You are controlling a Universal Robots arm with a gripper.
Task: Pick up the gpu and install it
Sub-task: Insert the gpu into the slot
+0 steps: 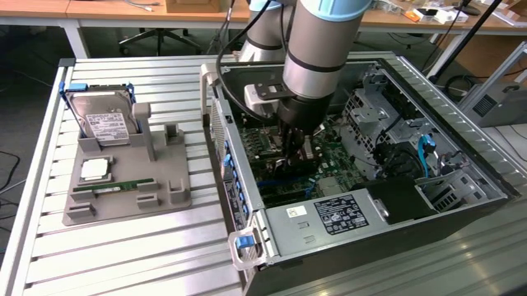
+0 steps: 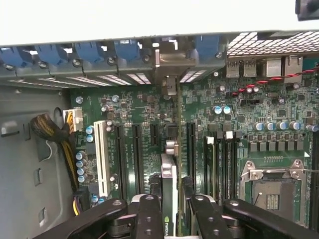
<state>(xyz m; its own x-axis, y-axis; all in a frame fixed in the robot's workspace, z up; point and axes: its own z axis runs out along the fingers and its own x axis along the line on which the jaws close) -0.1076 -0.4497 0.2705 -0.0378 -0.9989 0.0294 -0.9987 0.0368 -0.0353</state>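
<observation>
I see the claw (image 2: 172, 209) down inside the open PC case (image 1: 461, 185), clamped on the gpu (image 2: 169, 199), fingers (image 2: 149, 216) pressing on both flat sides of the card. The card is held on edge, seen edge-on in the wrist view, with an nvidia logo visible on the top edge between the fingers. Its long axis runs along the motherboard (image 2: 134, 104), parallel to the long black expansion slots (image 2: 135, 154), and the far end points toward the rear wall of the case where the blue slot latches (image 2: 89, 52) sit. The card's metal bracket end (image 2: 167, 64) is up against that rear wall, between the perforated slot covers (image 2: 114, 78). The card sits just above or in a slot; I cannot tell whether it is seated. Relative to the card, the white slot (image 2: 101, 157) lies on one side and the RAM slots (image 2: 219, 164) and empty CPU socket (image 2: 271, 186) on the other. In the exterior view the arm (image 1: 317, 55) drops straight into the case. Beside the case, on the desk (image 1: 123, 259), a grey fixture (image 1: 177, 185) carries a hard drive (image 1: 103, 120), a CPU (image 1: 95, 168) and a RAM stick (image 1: 120, 185).
</observation>
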